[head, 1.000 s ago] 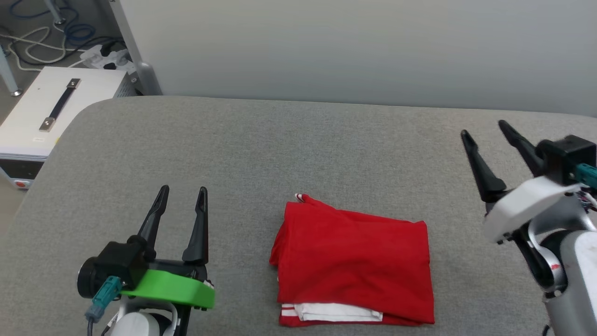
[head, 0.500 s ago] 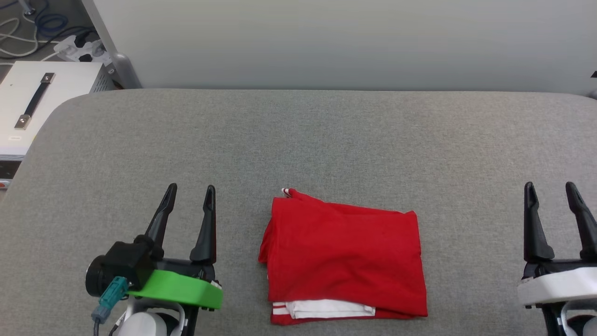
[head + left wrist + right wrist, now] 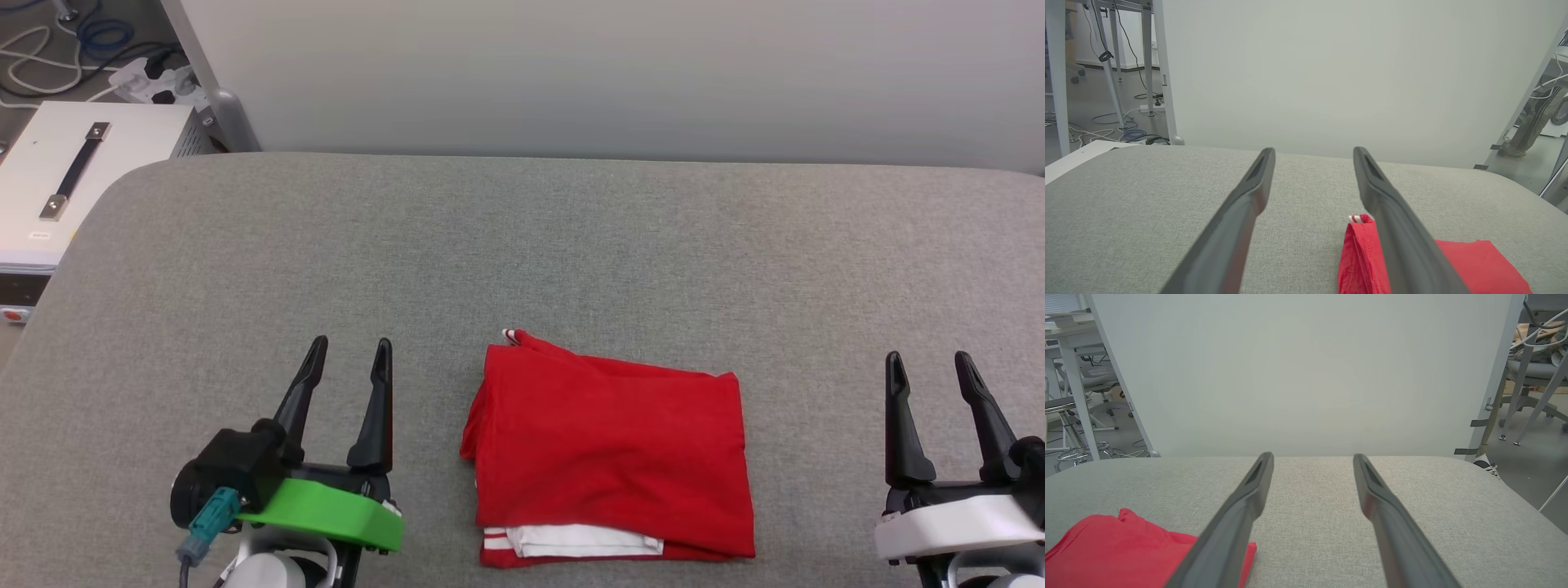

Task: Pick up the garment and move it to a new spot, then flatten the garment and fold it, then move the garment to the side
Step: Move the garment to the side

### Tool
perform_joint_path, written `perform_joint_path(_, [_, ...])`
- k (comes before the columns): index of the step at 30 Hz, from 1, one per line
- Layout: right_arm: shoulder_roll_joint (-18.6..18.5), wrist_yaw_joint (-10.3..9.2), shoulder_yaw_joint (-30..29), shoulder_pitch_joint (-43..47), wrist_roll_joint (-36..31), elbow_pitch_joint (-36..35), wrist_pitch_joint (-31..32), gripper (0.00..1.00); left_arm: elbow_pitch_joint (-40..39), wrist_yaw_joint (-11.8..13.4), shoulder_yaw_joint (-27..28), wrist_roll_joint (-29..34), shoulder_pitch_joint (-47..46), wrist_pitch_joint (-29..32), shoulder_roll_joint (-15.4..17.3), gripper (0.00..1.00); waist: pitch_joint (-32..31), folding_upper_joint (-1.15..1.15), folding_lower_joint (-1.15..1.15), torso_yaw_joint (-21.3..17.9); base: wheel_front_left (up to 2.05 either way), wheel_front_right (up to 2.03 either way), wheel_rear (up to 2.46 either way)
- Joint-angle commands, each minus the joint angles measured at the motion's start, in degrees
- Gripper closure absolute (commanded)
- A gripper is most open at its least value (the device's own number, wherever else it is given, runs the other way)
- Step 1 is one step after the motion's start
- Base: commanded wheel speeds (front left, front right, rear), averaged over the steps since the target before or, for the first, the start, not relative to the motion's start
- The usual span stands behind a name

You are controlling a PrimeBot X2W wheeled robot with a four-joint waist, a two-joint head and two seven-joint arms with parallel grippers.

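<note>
The left gripper (image 3: 1312, 150) has its two dark fingers (image 3: 1241, 222) spread wide above the grey fabric surface (image 3: 1135, 204). The folded red garment (image 3: 1478, 261) lies at the lower right, partly behind one finger, with its red-white striped corner (image 3: 1354, 219) poking up. A pale panel (image 3: 1310, 73) stands behind. Cables (image 3: 1106, 130) trail on the floor at left.
</note>
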Motion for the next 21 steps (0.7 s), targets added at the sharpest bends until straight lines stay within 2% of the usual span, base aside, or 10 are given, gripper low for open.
perform_joint_path(1, [0.02,-0.05,0.15,0.35,-0.24,0.21,-0.52,0.00,0.39,-0.15,-0.41,0.35,0.94,-0.33,-0.32,0.00,-0.15,0.00,0.00,0.10,0.00,0.00,0.00])
perform_joint_path(16, [-0.55,-0.05,0.67,0.16,0.99,1.69,-0.34,0.00,1.02,-0.15,-1.56,1.54,1.19,-0.33,0.35,0.00,-0.69,0.00,0.00,0.70,0.00,0.00,0.00])
perform_joint_path(21, [-1.54,-0.05,1.93,0.55,3.33,1.18,2.25,0.00,1.13,-0.15,-1.91,1.56,1.03,-0.33,0.28,0.00,-0.54,0.00,0.00,1.20,0.00,0.00,0.00])
